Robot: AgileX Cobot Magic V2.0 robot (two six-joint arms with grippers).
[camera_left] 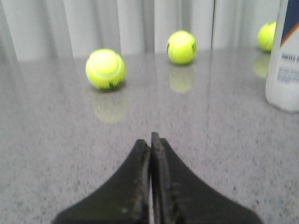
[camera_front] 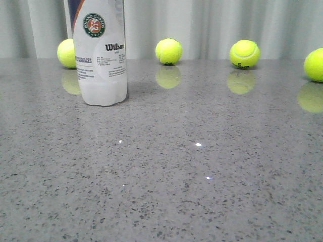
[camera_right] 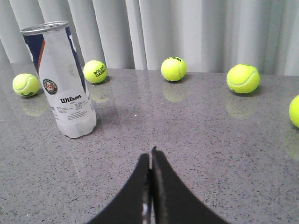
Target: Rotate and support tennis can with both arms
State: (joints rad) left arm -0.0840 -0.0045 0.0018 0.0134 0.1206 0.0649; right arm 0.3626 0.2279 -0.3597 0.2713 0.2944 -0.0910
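Observation:
The tennis can [camera_front: 100, 55] stands upright at the far left of the grey table, its label with the round badge facing me. It also shows whole in the right wrist view [camera_right: 63, 79] and partly at the edge of the left wrist view [camera_left: 286, 60]. My left gripper [camera_left: 151, 140] is shut and empty, low over the table, well short of the can. My right gripper [camera_right: 150, 156] is shut and empty, also apart from the can. Neither arm shows in the front view.
Several yellow-green tennis balls lie along the back of the speckled grey table [camera_front: 166, 166], before a pale curtain: one behind the can [camera_front: 66, 53], one at the middle [camera_front: 168, 51], one further right [camera_front: 245, 54], one at the right edge [camera_front: 315, 64].

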